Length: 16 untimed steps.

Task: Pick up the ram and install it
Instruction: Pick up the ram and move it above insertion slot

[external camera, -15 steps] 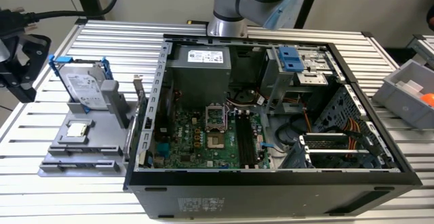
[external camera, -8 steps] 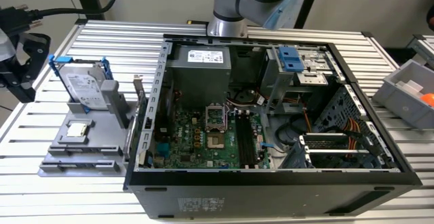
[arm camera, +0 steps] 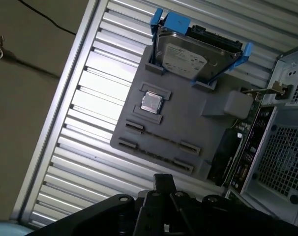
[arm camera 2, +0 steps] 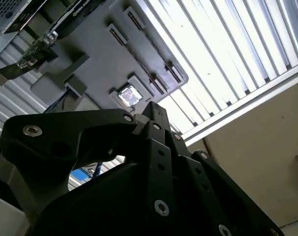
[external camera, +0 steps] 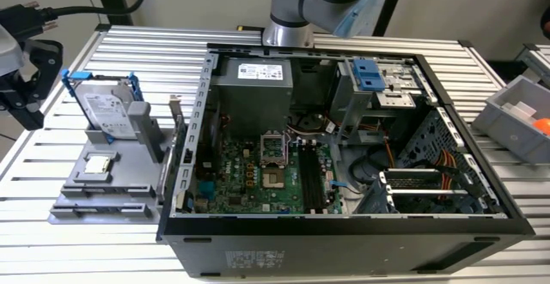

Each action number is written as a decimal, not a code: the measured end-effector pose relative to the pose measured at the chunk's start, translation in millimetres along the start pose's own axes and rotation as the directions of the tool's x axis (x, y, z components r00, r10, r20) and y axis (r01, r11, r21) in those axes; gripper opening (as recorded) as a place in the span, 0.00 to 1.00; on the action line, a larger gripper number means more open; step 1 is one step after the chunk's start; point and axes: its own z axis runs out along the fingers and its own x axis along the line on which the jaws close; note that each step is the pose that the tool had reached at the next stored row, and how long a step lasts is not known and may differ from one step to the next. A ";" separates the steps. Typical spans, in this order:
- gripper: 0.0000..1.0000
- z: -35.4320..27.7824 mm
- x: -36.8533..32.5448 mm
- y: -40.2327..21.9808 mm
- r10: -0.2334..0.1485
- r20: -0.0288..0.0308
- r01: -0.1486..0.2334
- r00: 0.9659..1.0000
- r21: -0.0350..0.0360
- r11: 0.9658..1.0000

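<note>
Now hangs near the grey holder (arm camera: 188,123) carrying the hard drive (arm camera: 188,56) and processor chip (arm camera: 151,102), gripper (arm camera: 163,180) seemingly pinched shut on nothing.

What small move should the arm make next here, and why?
Probably swing the gripper toward the open case: the long slots on the grey fixture look empty, and whether the ram sits in the motherboard slots cannot be told.

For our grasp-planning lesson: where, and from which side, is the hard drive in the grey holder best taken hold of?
Likely by its free top end, from above. The hard drive stands on edge in the grey holder, its lower end seated between the supports. The top and the blue frame stand clear, so closing across its two flat faces looks easiest.
</note>
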 end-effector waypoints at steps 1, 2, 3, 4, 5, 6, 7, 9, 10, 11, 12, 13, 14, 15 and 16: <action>0.00 0.0 0.0 0.0 -0.008 0.000 0.008 1.000 0.000 1.000; 0.00 0.0 0.0 0.0 -0.015 -0.001 0.015 1.000 0.000 1.000; 0.00 0.0 -0.1 -0.1 -0.023 -0.001 0.023 1.000 0.000 1.000; 0.00 0.0 -0.1 -0.1 -0.030 -0.001 0.030 1.000 0.000 1.000; 0.00 0.0 -0.1 -0.1 -0.036 -0.002 0.036 0.999 0.000 0.999; 0.00 0.0 -0.1 -0.1 -0.040 -0.002 0.040 0.999 0.000 0.999; 0.00 0.0 -0.1 -0.1 -0.040 -0.002 0.040 0.999 0.000 0.999; 0.00 0.0 -0.1 0.0 -0.040 -0.002 0.040 0.999 0.000 0.999; 0.00 0.0 -0.1 0.0 -0.040 -0.002 0.040 0.999 0.000 0.999; 0.00 0.0 0.0 0.0 -0.040 -0.002 0.040 0.999 0.000 0.999; 0.00 0.0 0.0 0.0 -0.041 -0.002 0.041 0.999 0.000 0.999; 0.00 0.0 0.0 0.0 -0.044 -0.002 0.044 0.999 0.000 0.999; 0.00 0.0 0.0 0.0 -0.049 -0.002 0.049 0.999 0.000 0.999; 0.00 0.0 -0.1 0.0 -0.055 -0.002 0.055 0.998 0.000 0.998; 0.00 0.1 -0.2 0.1 -0.061 -0.003 0.061 0.998 0.000 0.998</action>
